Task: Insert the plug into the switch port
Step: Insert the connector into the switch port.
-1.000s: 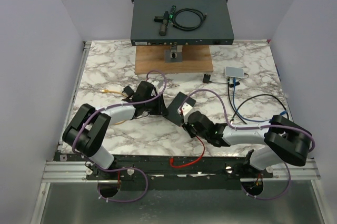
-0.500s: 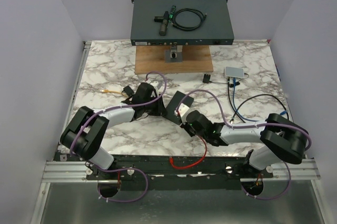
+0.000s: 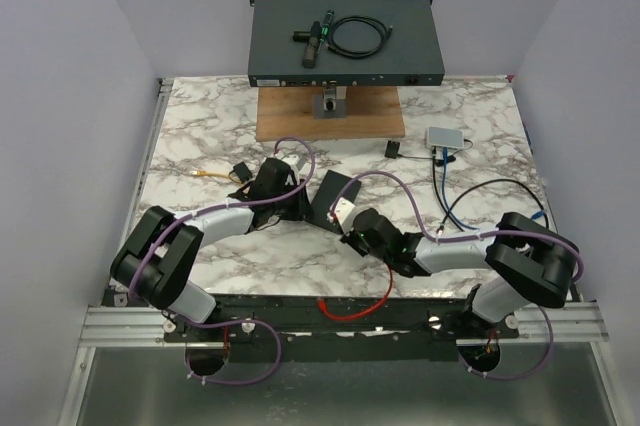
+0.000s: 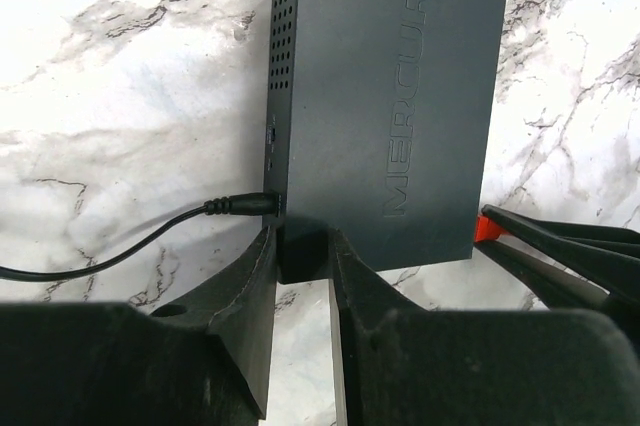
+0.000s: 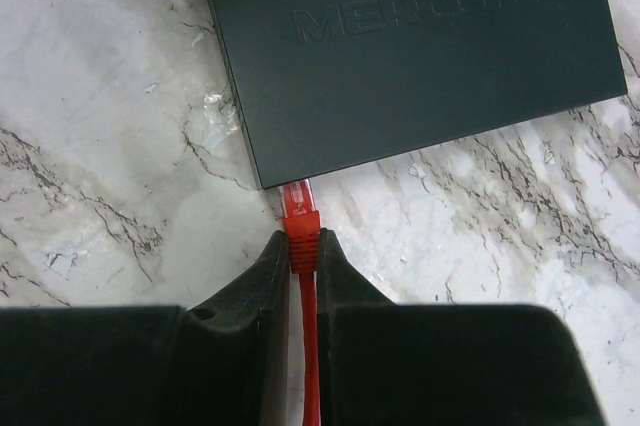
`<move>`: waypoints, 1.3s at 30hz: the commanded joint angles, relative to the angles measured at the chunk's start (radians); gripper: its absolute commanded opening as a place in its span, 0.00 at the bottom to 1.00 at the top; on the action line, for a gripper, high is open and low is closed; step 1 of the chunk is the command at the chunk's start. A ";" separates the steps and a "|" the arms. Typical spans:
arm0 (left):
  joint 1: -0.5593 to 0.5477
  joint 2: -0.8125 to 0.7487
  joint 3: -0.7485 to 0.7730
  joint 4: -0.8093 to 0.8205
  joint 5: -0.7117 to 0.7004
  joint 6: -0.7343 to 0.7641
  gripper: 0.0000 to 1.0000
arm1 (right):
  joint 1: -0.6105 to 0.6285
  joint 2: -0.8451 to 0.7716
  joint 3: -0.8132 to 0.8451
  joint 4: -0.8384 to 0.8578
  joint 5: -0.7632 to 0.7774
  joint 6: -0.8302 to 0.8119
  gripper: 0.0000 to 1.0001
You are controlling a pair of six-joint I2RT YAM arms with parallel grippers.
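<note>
Holds the dark switch (image 4: 390, 96) flat on the marble table (image 4: 120, 66) with the left gripper (image 4: 303, 246), pinched narrow on the near corner, just beside a black power lead (image 4: 150, 236) plugged into the vented side. Grips the red plug (image 5: 300, 208) in the right gripper (image 5: 304, 246), clamped tight on the rear of the plug, with the red cable (image 5: 309, 366) trailing back between the fingers. Points the plug's nose straight at the switch's edge, close to one corner, touching or just inside it; cannot tell how deep, with the port face hidden below the top panel. Seen from above, brings both grippers together at the switch near the middle of the table, one from each side, and leaves the red cable looping down toward the near edge.
</note>
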 commanded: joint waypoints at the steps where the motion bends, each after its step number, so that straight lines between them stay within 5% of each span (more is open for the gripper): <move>1: -0.093 -0.012 -0.021 -0.071 0.213 -0.029 0.21 | -0.003 0.007 0.123 0.352 -0.048 -0.020 0.01; 24: -0.168 -0.096 -0.074 -0.099 0.219 -0.038 0.20 | -0.003 -0.046 0.213 0.339 -0.401 -0.069 0.01; 39: -0.176 -0.138 -0.082 -0.112 0.191 -0.030 0.20 | -0.003 -0.072 0.155 0.217 -0.353 -0.030 0.01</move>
